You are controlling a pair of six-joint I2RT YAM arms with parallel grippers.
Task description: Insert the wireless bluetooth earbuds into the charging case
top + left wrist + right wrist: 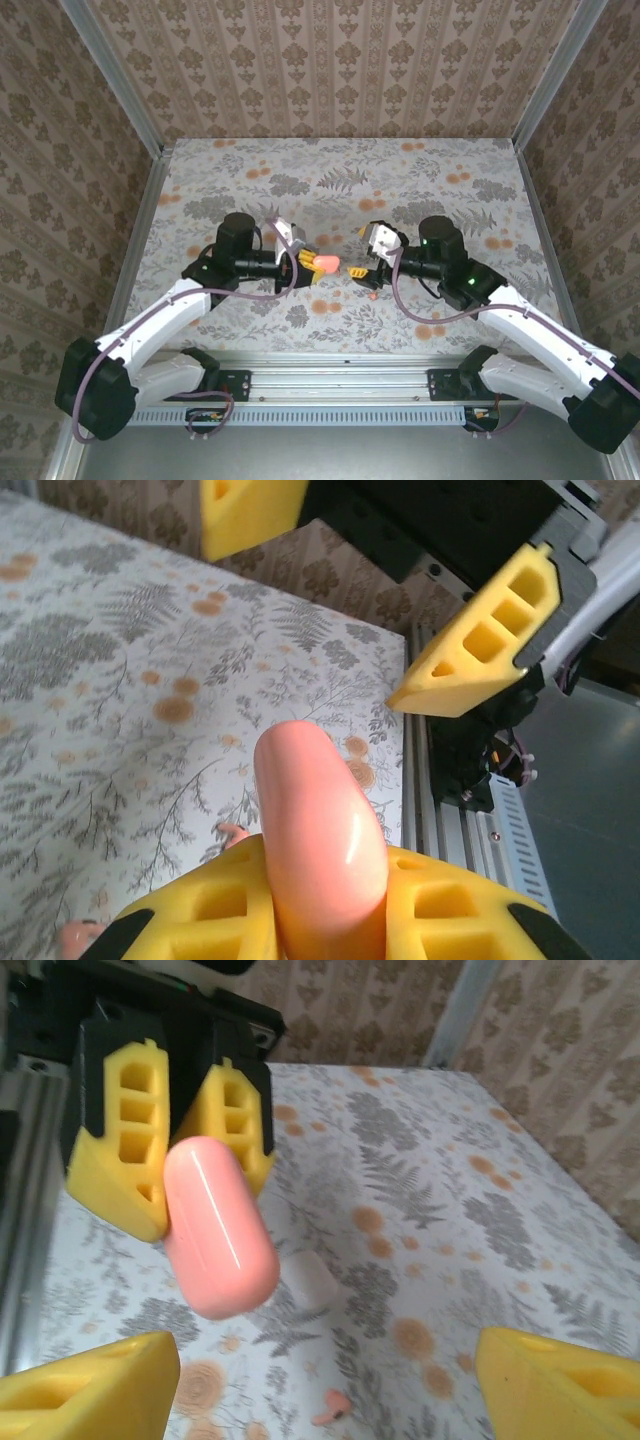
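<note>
My left gripper point(310, 263) is shut on a coral-pink rounded charging case point(324, 262), closed and held above the table's middle. In the left wrist view the case point(320, 830) sticks out from between my yellow fingers point(200, 920). My right gripper point(358, 270) faces it from the right, open wide and empty, with the case point(215, 1230) just beyond its fingertips point(90, 1390). One red-coral earbud point(372, 296) lies on the table below the right gripper point(325, 1370), where it shows as a small coral earbud point(330, 1407). Two small coral bits point(232, 832) peek out beside my left fingers. The white earbuds are not discernible.
A pale white rounded piece point(310, 1278) lies on the floral tabletop point(300, 180) under the held case; I cannot tell if it is a case. Patterned walls point(330, 60) close in three sides. The metal rail point(340, 375) runs along the near edge.
</note>
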